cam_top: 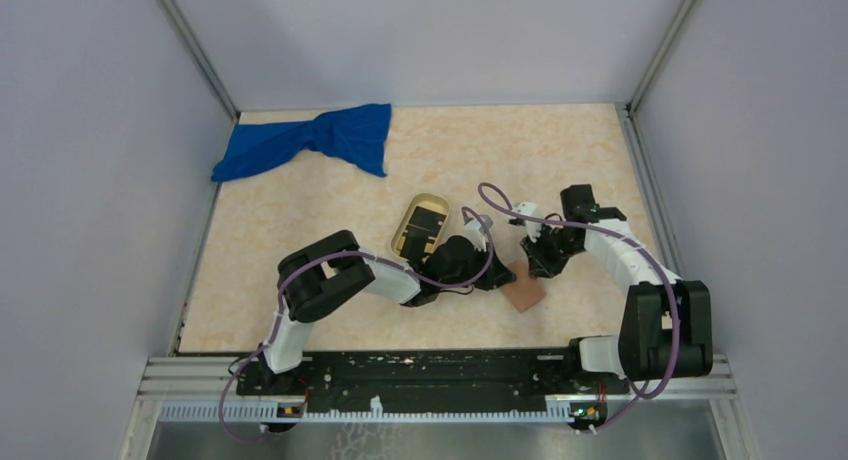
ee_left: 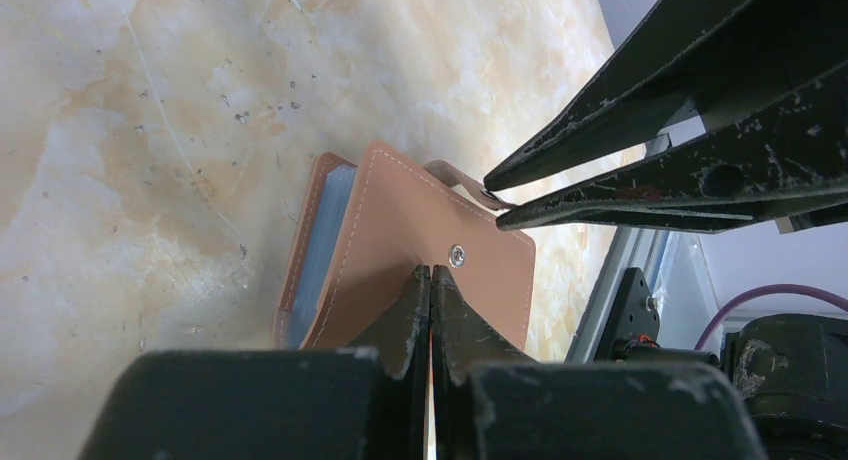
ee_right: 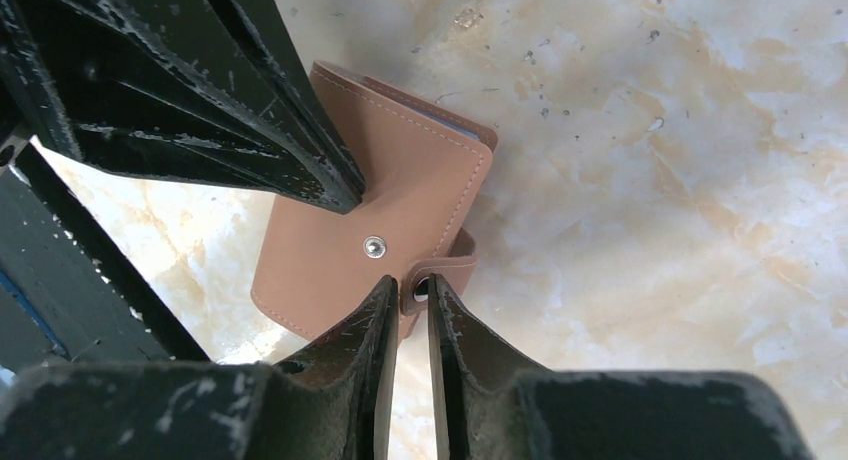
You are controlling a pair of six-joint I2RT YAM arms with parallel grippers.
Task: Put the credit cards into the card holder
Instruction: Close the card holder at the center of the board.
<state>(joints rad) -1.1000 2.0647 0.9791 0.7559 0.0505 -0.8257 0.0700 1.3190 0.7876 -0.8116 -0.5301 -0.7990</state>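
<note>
The reddish-brown card holder [cam_top: 524,290] lies closed on the table between the two arms, its blue-grey inside showing at one edge [ee_left: 325,240]. My left gripper [ee_left: 431,271] is shut, with its tips pressed on the holder's cover [ee_left: 400,220] beside the snap stud. My right gripper [ee_right: 410,284] is closing on the holder's snap strap [ee_right: 452,265], with its tab between the fingers at the cover's edge. A black card [cam_top: 428,223] lies in the oval tan tray [cam_top: 404,218]. I cannot make out the grey card.
A crumpled blue cloth [cam_top: 310,140] lies at the back left. The oval tray stands just behind my left gripper [cam_top: 498,277]. Grey walls close in the table on three sides, and a metal rail [cam_top: 440,380] runs along the near edge.
</note>
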